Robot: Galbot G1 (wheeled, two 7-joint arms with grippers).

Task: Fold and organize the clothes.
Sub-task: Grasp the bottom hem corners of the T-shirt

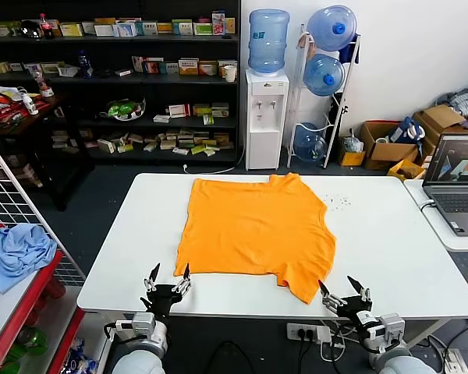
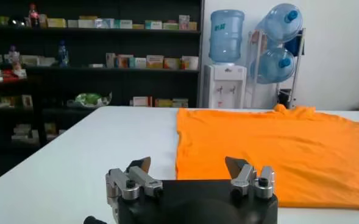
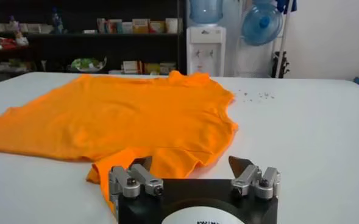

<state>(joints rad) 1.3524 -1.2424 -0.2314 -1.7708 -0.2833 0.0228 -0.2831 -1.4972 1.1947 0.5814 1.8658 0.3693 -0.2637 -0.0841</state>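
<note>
The orange T-shirt (image 1: 253, 234) is lying spread flat on the white table (image 1: 390, 249); the left gripper (image 1: 167, 279) and right gripper (image 1: 345, 291) are hovering at its near edge, jaws apart, holding nothing

White table (image 1: 390, 249) under flat orange T-shirt (image 1: 253, 230)

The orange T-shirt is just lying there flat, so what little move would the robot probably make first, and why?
Probably both arms reach forward to the shirt's near edge. The orange T-shirt lies spread on the white table, unfolded. The left gripper and right gripper hang open at the table's near edge, holding nothing, each short of the cloth, the right one close to the near sleeve.
</note>
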